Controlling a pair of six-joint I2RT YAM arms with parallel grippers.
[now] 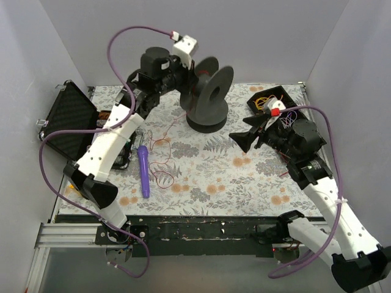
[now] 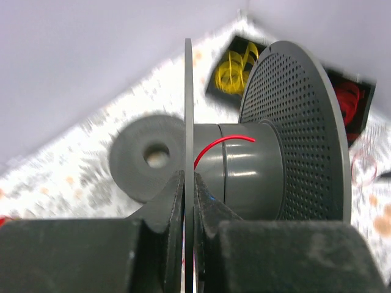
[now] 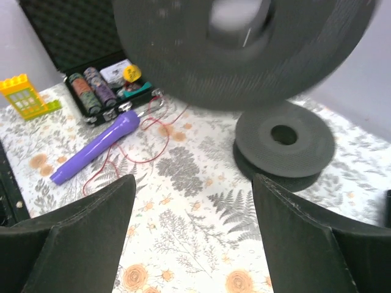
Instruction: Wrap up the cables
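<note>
The thin red wire lies in loose loops on the floral mat left of centre. One strand crosses the core of a dark grey spool. My left gripper is shut on that spool, held on its side above a second spool standing on the mat. In the left wrist view the jaws pinch the spool's thin flange. My right gripper is open and empty, to the right of the spools. Its view shows the red wire and the standing spool.
A purple pen-shaped tool lies beside the wire loops. An open black case holding small rolls stands at the left edge. A black tray at the back right holds yellow wire. A yellow brick is near the case.
</note>
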